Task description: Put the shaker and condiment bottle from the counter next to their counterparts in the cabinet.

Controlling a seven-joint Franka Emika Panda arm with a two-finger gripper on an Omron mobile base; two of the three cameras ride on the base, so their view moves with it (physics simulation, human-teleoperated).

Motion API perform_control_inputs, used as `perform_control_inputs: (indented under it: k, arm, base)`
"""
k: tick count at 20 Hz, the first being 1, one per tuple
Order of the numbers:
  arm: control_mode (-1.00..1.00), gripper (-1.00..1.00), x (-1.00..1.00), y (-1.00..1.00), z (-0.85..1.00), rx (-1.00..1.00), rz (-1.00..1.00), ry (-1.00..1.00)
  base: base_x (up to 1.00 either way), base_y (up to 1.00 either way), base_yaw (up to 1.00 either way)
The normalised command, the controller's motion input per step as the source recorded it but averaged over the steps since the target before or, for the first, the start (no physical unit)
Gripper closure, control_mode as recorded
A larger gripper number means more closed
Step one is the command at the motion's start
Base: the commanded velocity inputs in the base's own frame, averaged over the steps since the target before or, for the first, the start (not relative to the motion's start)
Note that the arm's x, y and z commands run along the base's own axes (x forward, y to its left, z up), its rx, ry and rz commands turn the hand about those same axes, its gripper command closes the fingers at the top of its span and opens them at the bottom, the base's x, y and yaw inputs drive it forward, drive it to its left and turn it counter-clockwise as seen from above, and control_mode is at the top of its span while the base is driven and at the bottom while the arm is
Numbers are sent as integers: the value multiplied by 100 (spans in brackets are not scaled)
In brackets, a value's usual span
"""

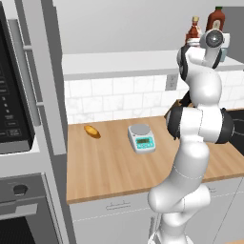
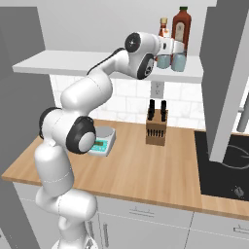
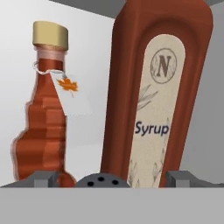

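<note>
Left base view: the white arm rises from the lower right and reaches up to the cabinet (image 1: 119, 64), a long white shelf above a tiled wall. Its hand is level with the shelf's right end, where the condiment bottle (image 1: 194, 29) and the tall syrup bottle (image 1: 217, 19) stand side by side. Below, the wooden surface (image 1: 109, 167) carries a kitchen scale (image 1: 141, 138) and a small golden bread roll (image 1: 92, 131), both well apart from the arm's work.

Right base view: the gripper (image 2: 176, 55) is at the shelf's front edge. Two pale shakers show here, the shaker (image 2: 164, 61) just beside its counterpart shaker (image 2: 179, 62), with the two red bottles standing behind them. A knife block (image 2: 156, 127) sits on the surface beneath.

Hand view: the camera looks straight along the shelf. One finger (image 3: 43, 178) rises at lower left, the other at lower right, spread wide and gripping nothing. Between them sits a shaker cap (image 3: 101, 181), free of both. The ribbed bottle with its tag stands left, with a clear gap between it and the syrup bottle. Each item appears to sit beside its match, so the placing looks finished.
</note>
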Motion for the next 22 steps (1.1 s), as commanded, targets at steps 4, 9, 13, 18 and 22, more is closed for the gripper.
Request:
perform_control_inputs:
  k: [4,9,13,18,22]
  arm:
    - [-100,-100,-10,16,-4,0,3,0]
    - [-100,-100,-34,51,-2,-3,3,-2]
    - [-100,-100,-32,49,0,-2,3,-5]
    - [-100,-100,-39,42,0,-1,2,-8]
    - [-100,-100,-43,27,0,-1,0,-12]
  base:
    - [0,0,0]
    - [0,0,0]
    - [0,0,0]
    - [0,0,0]
    - [0,0,0]
